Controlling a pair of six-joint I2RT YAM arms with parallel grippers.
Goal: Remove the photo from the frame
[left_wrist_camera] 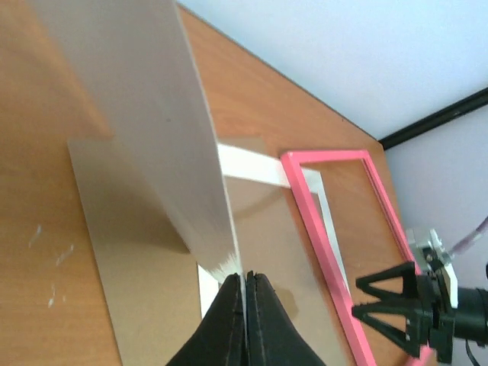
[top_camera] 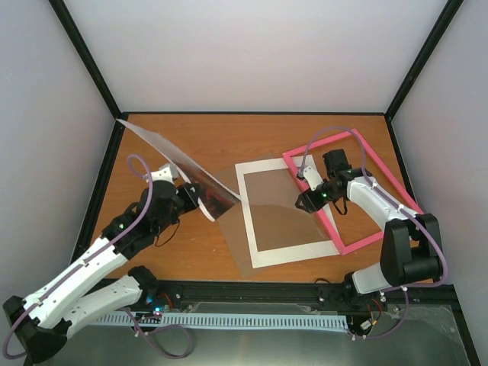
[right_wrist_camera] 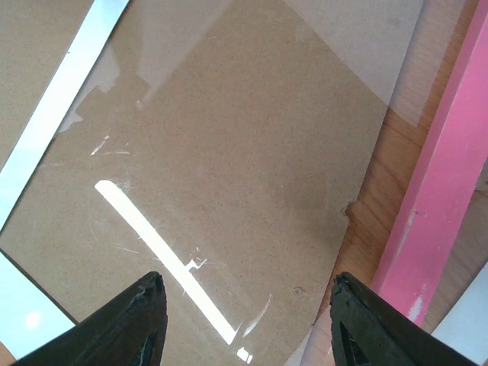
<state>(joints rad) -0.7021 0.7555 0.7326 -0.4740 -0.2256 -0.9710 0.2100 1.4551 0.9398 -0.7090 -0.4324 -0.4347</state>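
Observation:
My left gripper (top_camera: 200,200) is shut on the long side edge of the photo (top_camera: 175,156). It holds the photo tilted up off the table toward the back left. In the left wrist view the photo (left_wrist_camera: 152,114) shows as a thin grey-white sheet pinched between my closed fingertips (left_wrist_camera: 245,278). The empty pink frame (top_camera: 362,242) lies flat at the right, and it also shows in the left wrist view (left_wrist_camera: 316,229). My right gripper (top_camera: 303,200) is open and empty, low over the frame's left bar (right_wrist_camera: 435,191). The right wrist view shows its spread jaws (right_wrist_camera: 248,313).
A white mat border (top_camera: 297,254) lies at mid-table over a brown backing board (top_camera: 286,210). The board (right_wrist_camera: 229,152) shows glare streaks, perhaps from a clear pane. The mat strip (right_wrist_camera: 61,107) is at the left. Black posts and pale walls enclose the table.

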